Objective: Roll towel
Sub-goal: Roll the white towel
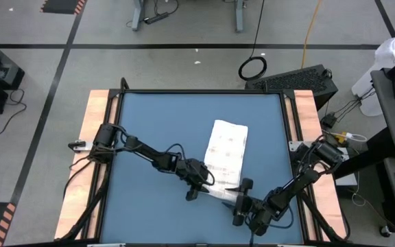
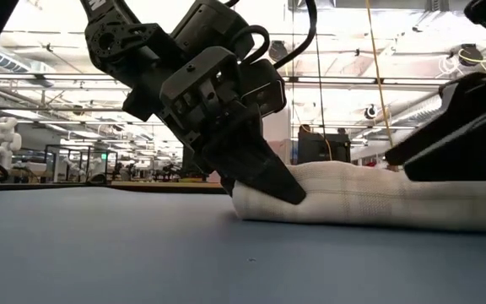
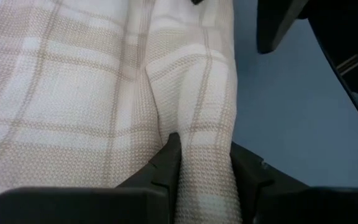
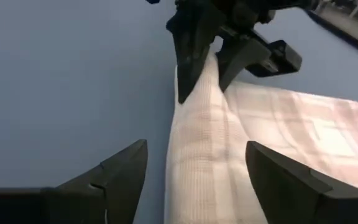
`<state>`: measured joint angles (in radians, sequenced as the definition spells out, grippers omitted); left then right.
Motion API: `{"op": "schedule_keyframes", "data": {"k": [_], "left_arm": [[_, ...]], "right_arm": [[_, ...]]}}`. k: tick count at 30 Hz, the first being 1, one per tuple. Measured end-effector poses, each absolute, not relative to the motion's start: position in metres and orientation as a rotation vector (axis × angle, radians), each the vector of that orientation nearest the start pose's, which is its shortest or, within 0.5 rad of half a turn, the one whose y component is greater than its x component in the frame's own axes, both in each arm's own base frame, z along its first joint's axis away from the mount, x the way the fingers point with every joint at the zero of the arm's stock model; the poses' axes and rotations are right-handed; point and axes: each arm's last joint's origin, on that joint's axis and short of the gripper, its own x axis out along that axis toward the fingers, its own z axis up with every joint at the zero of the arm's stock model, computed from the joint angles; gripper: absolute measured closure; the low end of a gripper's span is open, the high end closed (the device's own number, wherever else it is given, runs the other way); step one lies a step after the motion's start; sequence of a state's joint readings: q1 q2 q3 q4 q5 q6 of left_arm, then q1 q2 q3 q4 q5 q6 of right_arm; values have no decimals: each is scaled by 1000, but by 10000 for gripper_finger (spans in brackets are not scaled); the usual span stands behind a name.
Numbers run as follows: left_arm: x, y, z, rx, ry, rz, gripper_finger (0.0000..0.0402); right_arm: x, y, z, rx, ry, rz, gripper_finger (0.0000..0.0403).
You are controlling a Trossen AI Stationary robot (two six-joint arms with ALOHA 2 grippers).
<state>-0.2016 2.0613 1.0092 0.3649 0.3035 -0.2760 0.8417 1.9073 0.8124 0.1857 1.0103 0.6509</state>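
Note:
The white plaid towel (image 1: 226,147) lies as a narrow strip on the blue table, running from far to near. Its near end is rolled up into a roll (image 2: 369,203) that rests on the table. My left gripper (image 1: 197,188) is at the roll's left end, shut on it. My right gripper (image 4: 194,155) is at the roll's right end (image 1: 237,199). It is open, with one finger on each side of the roll (image 4: 197,180) and a gap showing on one side. My left gripper pinches the left end of the roll (image 3: 207,155) between its two fingers (image 3: 166,165). The fingers slant down from the table's left and lie along the roll. Several layers of cloth bunch between them. The roll stays lying on the table (image 2: 142,245).
Blue table surface (image 1: 149,123) lies free to the left of and beyond the towel. Wooden rails (image 1: 94,130) run along both sides. A dark case (image 1: 300,81) and cables sit off the far right corner.

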Motion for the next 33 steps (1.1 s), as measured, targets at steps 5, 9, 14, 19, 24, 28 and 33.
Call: {"op": "schedule_keyframes", "data": {"k": [5, 9, 14, 19, 24, 28, 33], "left_arm": [[382, -87, 93, -296, 757, -386, 311], [382, -87, 93, -298, 757, -386, 311], [382, -87, 93, -299, 757, -386, 311], [383, -88, 95, -298, 738, -388, 305], [380, -87, 111, -256, 716, -388, 258], [375, -86, 135, -181, 677, -419, 217], [368, -94, 159, -96, 631, -466, 191]], "right_arm": [[233, 217, 90, -85, 524, -347, 140], [235, 210, 83, -24, 576, -371, 140], [238, 207, 78, 101, 588, -402, 143], [236, 208, 77, 220, 568, -437, 174], [233, 212, 77, 321, 547, -450, 223], [232, 215, 78, 354, 540, -445, 262], [233, 217, 78, 424, 516, -446, 294]]}}
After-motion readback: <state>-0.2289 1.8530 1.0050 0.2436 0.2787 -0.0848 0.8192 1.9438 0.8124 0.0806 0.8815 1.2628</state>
